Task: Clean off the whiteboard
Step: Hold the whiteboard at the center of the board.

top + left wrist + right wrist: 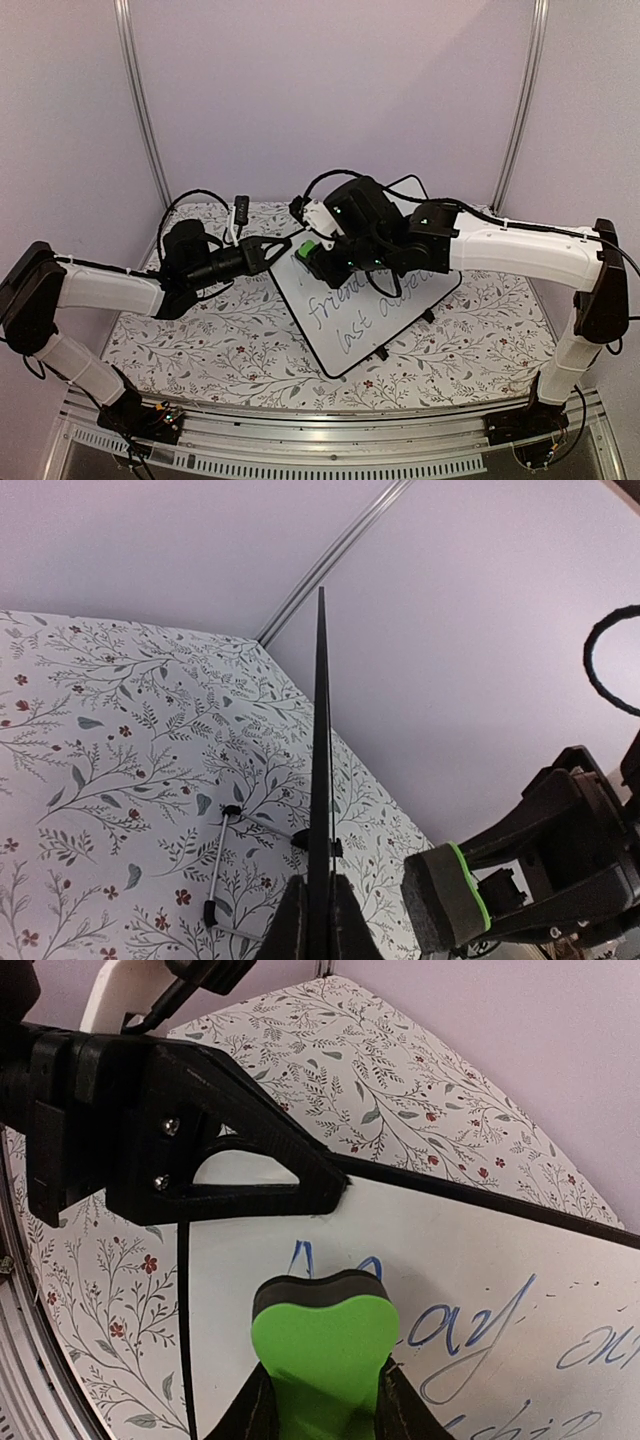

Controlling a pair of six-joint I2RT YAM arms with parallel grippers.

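A robotics lab test cell: two white-and-black robot arms, the left arm (100, 290) and the right arm (520, 250), are bolted to a slotted aluminium rail (330, 445) along the bottom edge of the top view. Bare pale lilac wall panels (330, 80) close the space in behind, joined by metal posts (142, 100) at upper left and upper right. A floral cloth (220, 350) covers the table, and loose black cables (200, 193) trail over it
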